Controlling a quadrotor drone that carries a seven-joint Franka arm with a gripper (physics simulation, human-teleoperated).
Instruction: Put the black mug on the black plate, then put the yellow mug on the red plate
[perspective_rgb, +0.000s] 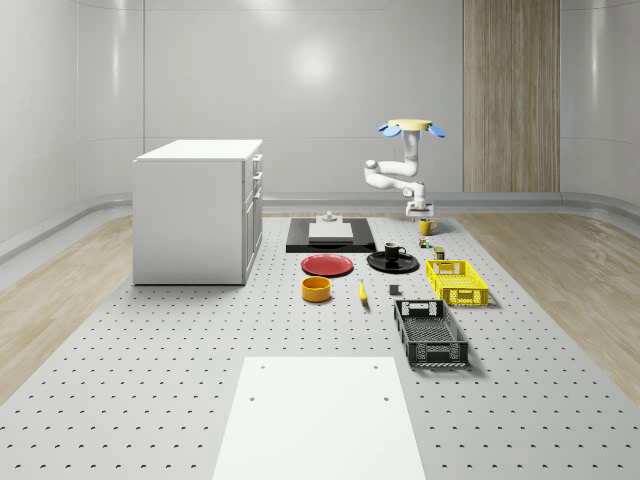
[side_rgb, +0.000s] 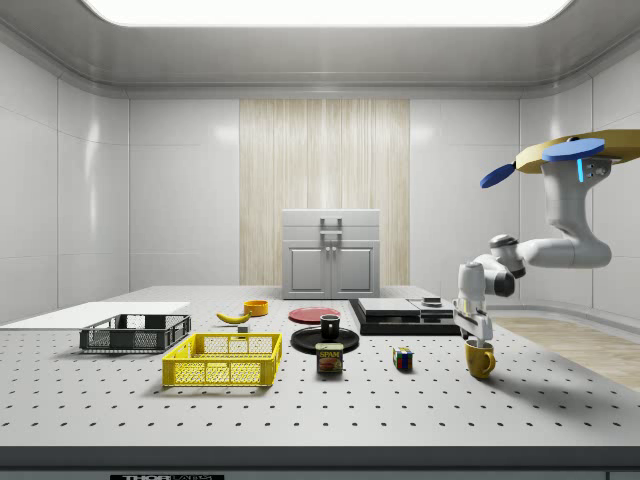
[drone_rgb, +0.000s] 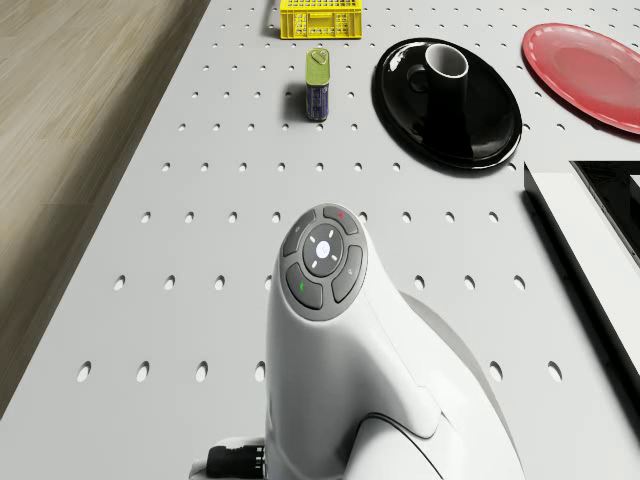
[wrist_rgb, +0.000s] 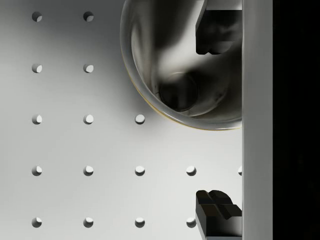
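Two mugs — a black mug and a yellow mug. Two plates — a black plate and a red plate. Two crates: one yellow crate, one black crate. One yellow bowl, one banana, one Spam can, one Rubik's cube, one white cabinet.

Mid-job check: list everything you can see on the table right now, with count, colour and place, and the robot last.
Black mug: 1, on the black plate.
Yellow mug: 1, on the table under the gripper.
Red plate: 1, beside the black plate.
Yellow bowl: 1, near the red plate.
Banana: 1, yellow.
Crates: yellow, black.
Can: 1.
Puzzle cube: 1.
Cabinet: 1, white.
Black tray: 1, holding a white block.
Drone: hovers over the table's far end; gripper open at the yellow mug.
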